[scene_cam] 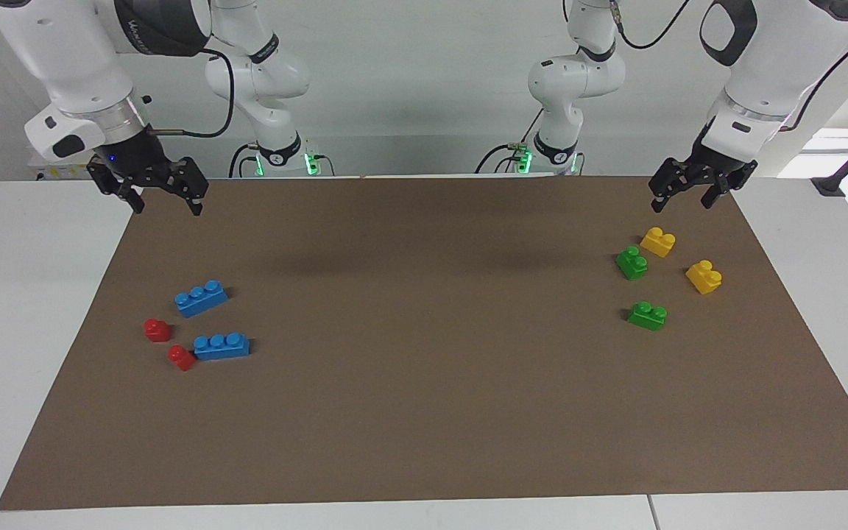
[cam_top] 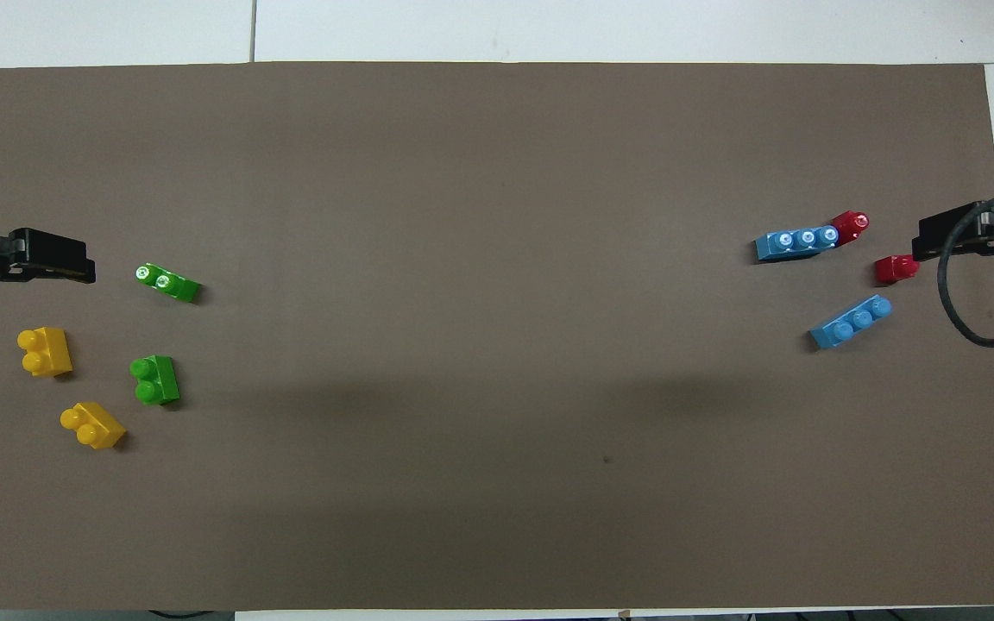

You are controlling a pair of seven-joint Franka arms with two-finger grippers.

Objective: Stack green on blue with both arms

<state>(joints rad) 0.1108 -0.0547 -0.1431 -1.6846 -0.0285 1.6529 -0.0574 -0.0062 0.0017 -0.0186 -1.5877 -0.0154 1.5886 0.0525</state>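
We find both black two-finger grippers, left [scene_cam: 696, 193] and right [scene_cam: 166, 197], hanging empty with fingers apart over the mat's side edges. Farther out, two small green two-stud plastic bricks [scene_cam: 631, 263] [scene_cam: 648, 316] sit among yellow two-stud bricks [scene_cam: 657, 241] at the left arm's end, and two long blue three-stud plastic bricks [scene_cam: 201, 298] [scene_cam: 221, 346] by small red bricks [scene_cam: 157, 330] at the right arm's. We judge them light, rigid and slick, best pinched across the flat side walls below the studs.

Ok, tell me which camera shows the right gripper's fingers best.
The facing view: the right gripper hangs side-on above the mat's side edge, open and empty, both fingertips visible. The overhead view shows only its black tip at the picture's edge, beside a red brick, partly crossed by a cable.
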